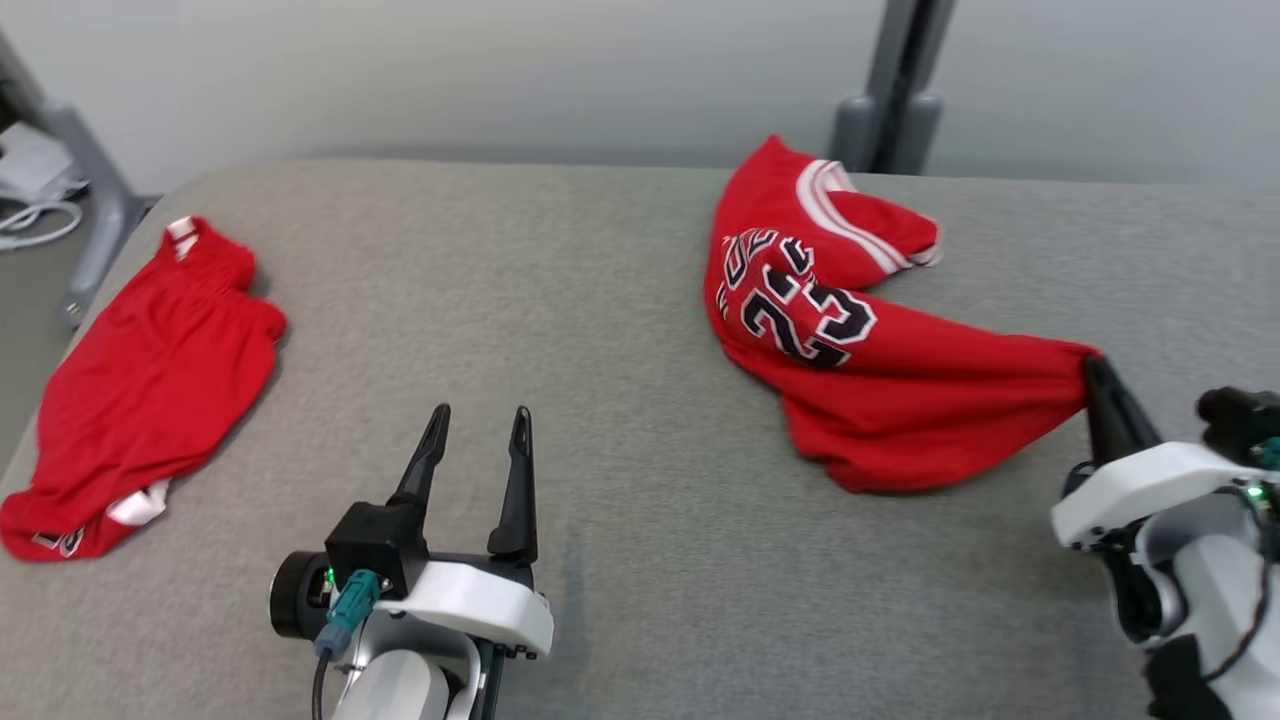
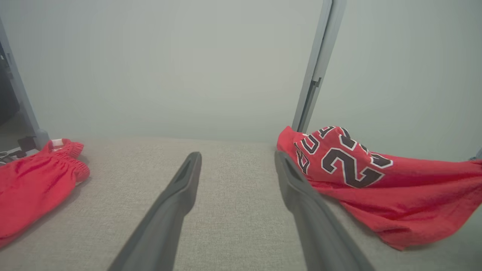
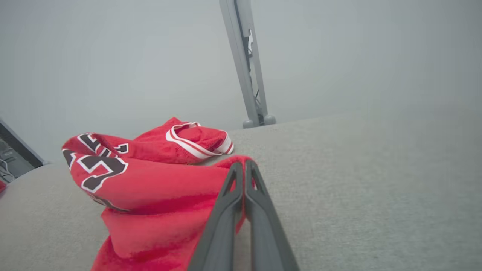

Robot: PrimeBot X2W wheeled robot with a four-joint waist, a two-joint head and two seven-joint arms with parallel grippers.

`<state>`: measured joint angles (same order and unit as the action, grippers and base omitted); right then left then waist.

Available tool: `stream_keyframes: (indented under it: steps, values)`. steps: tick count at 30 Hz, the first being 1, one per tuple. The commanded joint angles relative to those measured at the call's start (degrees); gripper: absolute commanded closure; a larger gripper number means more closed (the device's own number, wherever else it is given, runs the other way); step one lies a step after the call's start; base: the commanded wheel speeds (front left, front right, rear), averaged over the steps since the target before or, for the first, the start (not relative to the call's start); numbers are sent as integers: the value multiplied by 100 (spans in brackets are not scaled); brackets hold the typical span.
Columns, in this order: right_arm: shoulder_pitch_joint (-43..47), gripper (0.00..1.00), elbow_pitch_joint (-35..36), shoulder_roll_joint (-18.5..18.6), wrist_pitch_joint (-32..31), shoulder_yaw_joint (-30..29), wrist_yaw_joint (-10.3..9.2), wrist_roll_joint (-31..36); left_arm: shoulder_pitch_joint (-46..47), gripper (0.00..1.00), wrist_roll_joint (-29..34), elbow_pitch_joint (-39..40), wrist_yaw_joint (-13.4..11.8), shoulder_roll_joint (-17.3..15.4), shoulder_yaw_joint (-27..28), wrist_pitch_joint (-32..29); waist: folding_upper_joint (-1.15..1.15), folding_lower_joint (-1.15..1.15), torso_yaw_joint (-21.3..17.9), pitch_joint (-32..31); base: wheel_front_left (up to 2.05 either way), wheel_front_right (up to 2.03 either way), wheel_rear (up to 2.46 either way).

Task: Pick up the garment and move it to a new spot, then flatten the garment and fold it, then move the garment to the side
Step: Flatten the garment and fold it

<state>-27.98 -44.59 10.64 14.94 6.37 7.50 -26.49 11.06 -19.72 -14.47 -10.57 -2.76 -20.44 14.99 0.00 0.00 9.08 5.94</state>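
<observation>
Soft, light, floppy red jersey (image 1: 900, 390) is clamped at cloth edge by right gripper (image 1: 1091, 364), near right edge of surface (image 1: 600, 300). Nothing is held by wide-spread left gripper (image 1: 480, 418).

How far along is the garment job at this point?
Done: nothing yet; the red number 23 jersey lies crumpled on the grey table. In hand: the right gripper is shut on its edge; the left gripper is open, empty. Left: moving it, flattening, folding, setting aside. The red shorts lie apart at the table's left.
</observation>
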Motion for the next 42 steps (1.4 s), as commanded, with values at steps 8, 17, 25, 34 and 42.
stream_keyframes:
  steps: [8, 17, 25, 34, 42]
  values:
    - [274, 100, 1007, 764, 35, -787, -2, 1136, -95, 0, -148, 69, -34, -25, -68, 25, 0, 0, -540, -300, 0, 0, 0]
    - [557, 38, 1657, 421, -662, -2192, -3, 2518, -85, 0, -235, 79, -67, -24, -131, 25, 0, 0, -619, -291, 0, 0, 0]
    - [890, 0, 1890, -324, -678, -1819, -3, 2463, -23, 0, -220, 66, -55, -23, -83, 25, 0, 0, -745, -248, 0, 0, 0]
    - [1370, 0, 2811, -596, -381, -419, -4, 1853, 201, 0, -217, 15, -25, -24, 80, 25, 0, 0, -1358, 105, 0, 0, 0]
    - [1583, 0, 3677, -735, -360, -109, -3, 1805, 1164, 0, 18, -746, 42, -161, 238, -129, 0, 0, -2110, 765, 0, 0, 0]
